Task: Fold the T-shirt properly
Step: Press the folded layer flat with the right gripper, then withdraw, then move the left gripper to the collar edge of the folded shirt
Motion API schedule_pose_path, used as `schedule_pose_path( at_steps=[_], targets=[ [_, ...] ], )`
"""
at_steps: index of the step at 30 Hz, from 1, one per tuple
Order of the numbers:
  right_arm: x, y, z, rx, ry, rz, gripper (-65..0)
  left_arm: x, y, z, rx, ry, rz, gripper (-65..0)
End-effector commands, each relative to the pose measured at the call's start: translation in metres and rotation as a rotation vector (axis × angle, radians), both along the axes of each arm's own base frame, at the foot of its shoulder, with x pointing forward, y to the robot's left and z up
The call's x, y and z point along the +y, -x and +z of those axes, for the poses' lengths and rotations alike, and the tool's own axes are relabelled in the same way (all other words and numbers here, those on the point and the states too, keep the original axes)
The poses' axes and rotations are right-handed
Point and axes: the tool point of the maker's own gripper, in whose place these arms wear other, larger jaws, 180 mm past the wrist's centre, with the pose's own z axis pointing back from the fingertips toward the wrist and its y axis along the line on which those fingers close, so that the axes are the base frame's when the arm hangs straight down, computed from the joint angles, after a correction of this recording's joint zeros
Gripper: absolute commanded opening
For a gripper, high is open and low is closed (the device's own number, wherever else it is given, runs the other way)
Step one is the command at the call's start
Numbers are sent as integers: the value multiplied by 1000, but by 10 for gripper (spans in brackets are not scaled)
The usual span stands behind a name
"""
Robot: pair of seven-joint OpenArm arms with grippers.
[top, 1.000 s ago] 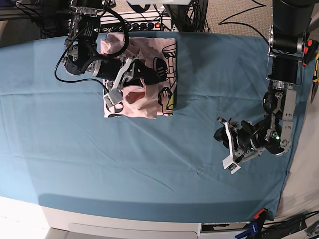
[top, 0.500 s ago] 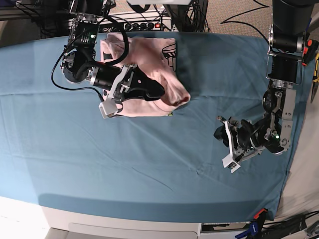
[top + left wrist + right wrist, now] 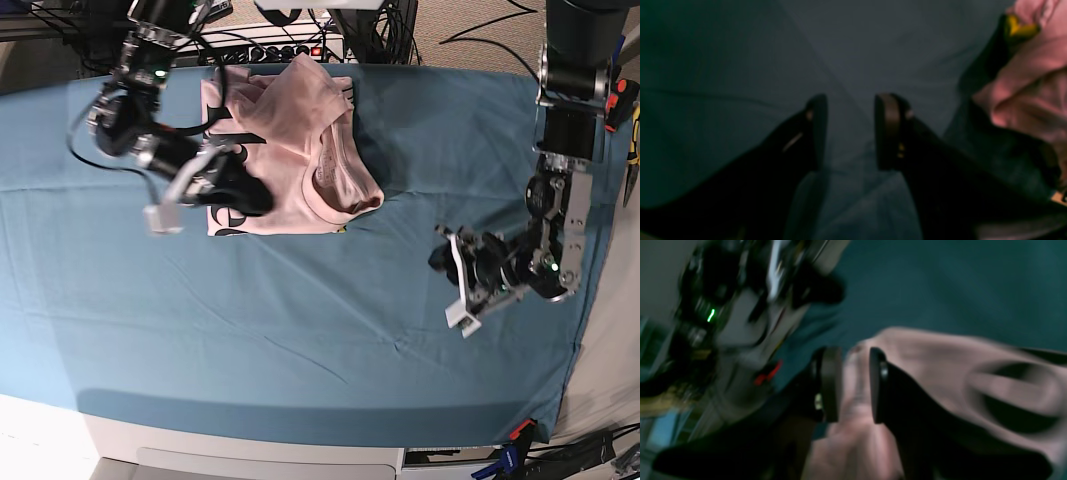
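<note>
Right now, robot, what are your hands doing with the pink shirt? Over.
Right gripper part open, moving above pink T-shirt fabric. Left gripper open, empty, over teal cloth. Shirt bunched, fold unfinished. Nothing in the way.

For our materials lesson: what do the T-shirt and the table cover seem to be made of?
T-shirt: soft knit fabric, probably cotton, matte pale pink; it bunches and drapes in loose folds.
Table cover: thin woven cloth, matte teal; shallow creases run across it. The exact fibre cannot be told.

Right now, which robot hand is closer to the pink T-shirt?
The right gripper: it is moving above the T-shirt. The left gripper is apart, above the teal cloth.
</note>
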Motion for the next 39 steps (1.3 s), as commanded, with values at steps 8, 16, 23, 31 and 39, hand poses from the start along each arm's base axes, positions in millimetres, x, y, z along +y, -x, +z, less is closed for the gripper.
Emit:
schedule_pose_path(
  at_steps=[8,16,23,31,39],
  targets=[
    [-109,-6,32,-91,167,-222,-494,-9,14,-1,38,72,-18,-405],
    [-160,-9,19,-28,436,-299,-495,-28,51,-11,149,181,-92,-405],
    [-162,-9,19,-26,448,-303,-494,-61,110,-2,169,300,-269,-405],
    [-162,-8,18,-20,449,-301,-495,-89,186,17,116,333,-402,-405],
    [-162,-11,21,-39,440,-312,-495,-104,236,17,141,362,-441,-405]
  ],
)
